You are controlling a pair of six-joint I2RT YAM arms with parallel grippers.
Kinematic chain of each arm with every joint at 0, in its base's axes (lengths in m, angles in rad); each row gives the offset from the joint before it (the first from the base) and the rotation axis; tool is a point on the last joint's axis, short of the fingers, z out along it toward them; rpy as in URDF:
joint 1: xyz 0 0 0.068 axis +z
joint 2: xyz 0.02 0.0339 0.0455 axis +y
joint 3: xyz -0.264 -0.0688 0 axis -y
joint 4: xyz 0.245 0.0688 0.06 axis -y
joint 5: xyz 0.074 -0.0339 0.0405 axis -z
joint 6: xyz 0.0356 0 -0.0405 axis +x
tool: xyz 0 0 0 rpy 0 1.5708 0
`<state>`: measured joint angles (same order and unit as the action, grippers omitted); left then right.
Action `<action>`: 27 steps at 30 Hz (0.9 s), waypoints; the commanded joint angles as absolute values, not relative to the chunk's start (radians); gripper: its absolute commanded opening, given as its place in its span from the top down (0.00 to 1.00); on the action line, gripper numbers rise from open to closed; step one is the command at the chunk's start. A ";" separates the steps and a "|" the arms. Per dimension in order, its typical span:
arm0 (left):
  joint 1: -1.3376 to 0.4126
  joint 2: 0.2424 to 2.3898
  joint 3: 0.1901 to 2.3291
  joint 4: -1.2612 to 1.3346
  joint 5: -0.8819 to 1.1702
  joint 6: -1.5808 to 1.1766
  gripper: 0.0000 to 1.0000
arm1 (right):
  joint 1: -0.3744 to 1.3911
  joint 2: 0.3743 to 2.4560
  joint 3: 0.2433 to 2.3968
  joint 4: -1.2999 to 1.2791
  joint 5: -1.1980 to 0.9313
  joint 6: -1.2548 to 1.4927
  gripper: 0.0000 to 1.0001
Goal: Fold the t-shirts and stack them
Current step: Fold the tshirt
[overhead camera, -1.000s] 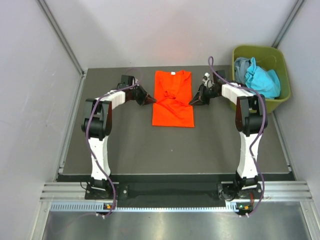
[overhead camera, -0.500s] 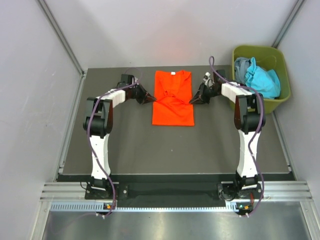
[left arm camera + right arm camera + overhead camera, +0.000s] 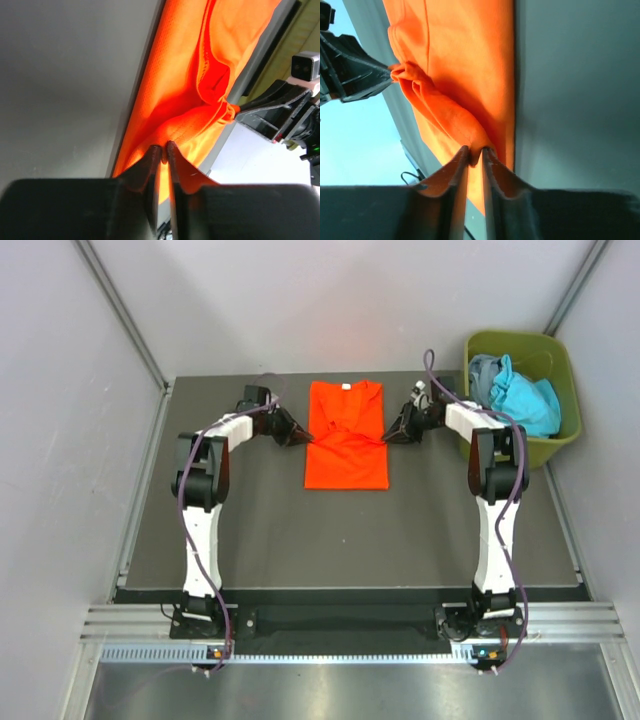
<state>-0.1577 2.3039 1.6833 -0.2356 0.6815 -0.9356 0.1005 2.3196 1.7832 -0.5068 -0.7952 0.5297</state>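
Observation:
The orange t-shirt (image 3: 345, 445) lies on the dark table (image 3: 250, 520), neck label at the far end, partly folded into a long strip. My left gripper (image 3: 299, 438) is shut on its left edge; the left wrist view shows cloth (image 3: 185, 115) pinched between the jaws of my left gripper (image 3: 163, 146). My right gripper (image 3: 388, 435) is shut on its right edge; the right wrist view shows a bunched fold (image 3: 450, 115) held in my right gripper (image 3: 475, 149). A ridge of cloth runs between the two grips. Teal-blue and grey shirts (image 3: 515, 390) lie in the bin.
The olive-green bin (image 3: 560, 445) stands at the table's far right, beside my right arm. Grey walls close in the table at the back and both sides. The raised table edge runs along the front (image 3: 140, 500).
Both grippers have moved a little toward the far end of the table with the shirt's edges held. The cloth ridge between them has shifted the same way.

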 commanded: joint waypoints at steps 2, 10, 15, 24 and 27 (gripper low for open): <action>-0.150 2.306 1.824 -0.426 0.625 -0.818 0.78 | 0.061 2.350 1.868 -0.508 -0.810 0.540 0.78; -0.152 2.146 1.831 -0.615 0.474 -0.572 0.62 | 0.025 2.272 1.984 -0.744 -0.646 0.350 0.70; -0.186 2.020 1.626 -0.369 0.587 -0.658 0.68 | 0.101 2.111 1.739 -0.530 -0.666 0.432 0.74; -0.279 2.115 1.508 -0.035 0.667 -0.857 0.74 | 0.264 2.097 1.555 -0.215 -0.650 0.589 0.86; -0.288 2.161 1.513 0.032 0.661 -0.920 0.77 | 0.284 2.137 1.546 -0.164 -0.652 0.627 0.86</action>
